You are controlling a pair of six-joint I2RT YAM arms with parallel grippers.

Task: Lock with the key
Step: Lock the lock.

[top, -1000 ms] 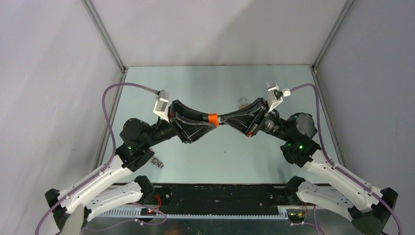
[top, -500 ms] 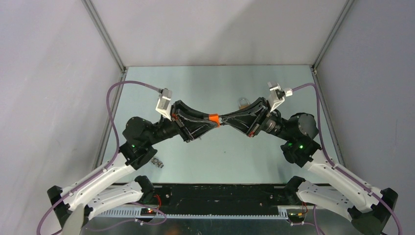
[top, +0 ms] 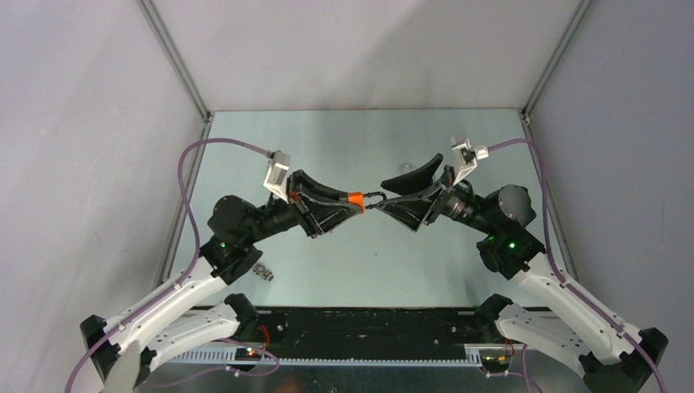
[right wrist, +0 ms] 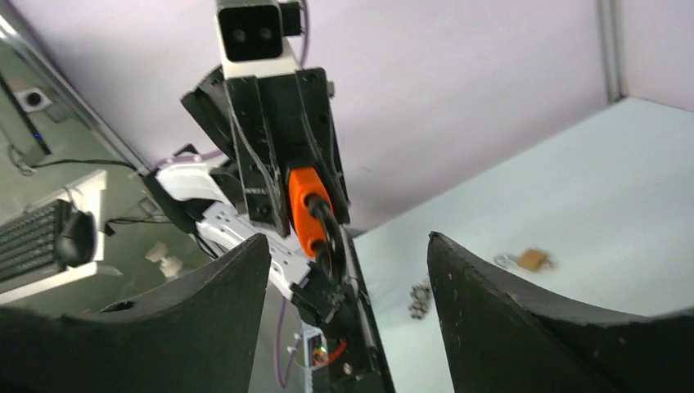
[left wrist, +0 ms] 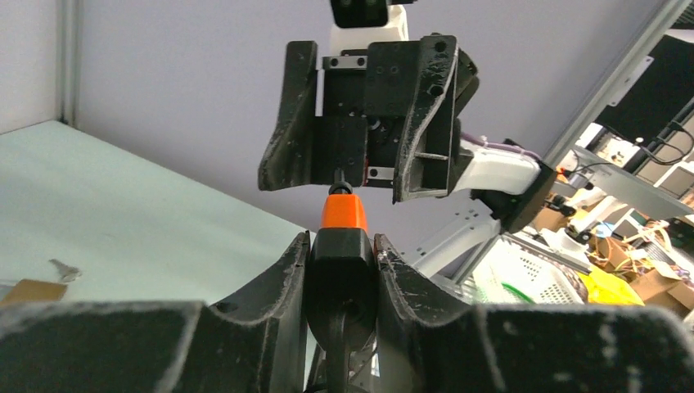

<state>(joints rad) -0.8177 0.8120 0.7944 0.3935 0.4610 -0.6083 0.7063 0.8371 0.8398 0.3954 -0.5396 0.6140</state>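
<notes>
While L gripper (left wrist: pixel 342 246) clamps orange piece (left wrist: pixel 343 214), R gripper (right wrist: pixel 348 246) (facing) agape

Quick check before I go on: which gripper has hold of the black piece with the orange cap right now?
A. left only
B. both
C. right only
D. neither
A: the left gripper is clamped on the black piece with the orange cap, while the right gripper has its jaws wide apart, not closed on it.
</notes>
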